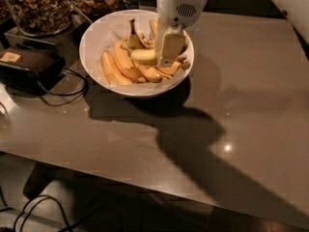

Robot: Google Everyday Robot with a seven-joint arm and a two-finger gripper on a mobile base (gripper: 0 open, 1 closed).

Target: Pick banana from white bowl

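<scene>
The white bowl [94, 37] stands at the back left of the brown table [241, 91]. It holds several bananas. My gripper [166, 57] reaches down into the bowl's right half from above. It is shut on the pale yellow banana [142, 57], which sticks out level to the left of the front finger [170, 47], just above the other fruit. Deeper orange bananas [115, 67] lie beneath and to its left. The banana's right end is hidden behind the finger.
Two glass jars of nuts [38, 6] [96, 1] stand behind the bowl at the left. A black box [29, 64] with cables [67, 88] lies left of the bowl. The table's front edge runs across the lower part of the view.
</scene>
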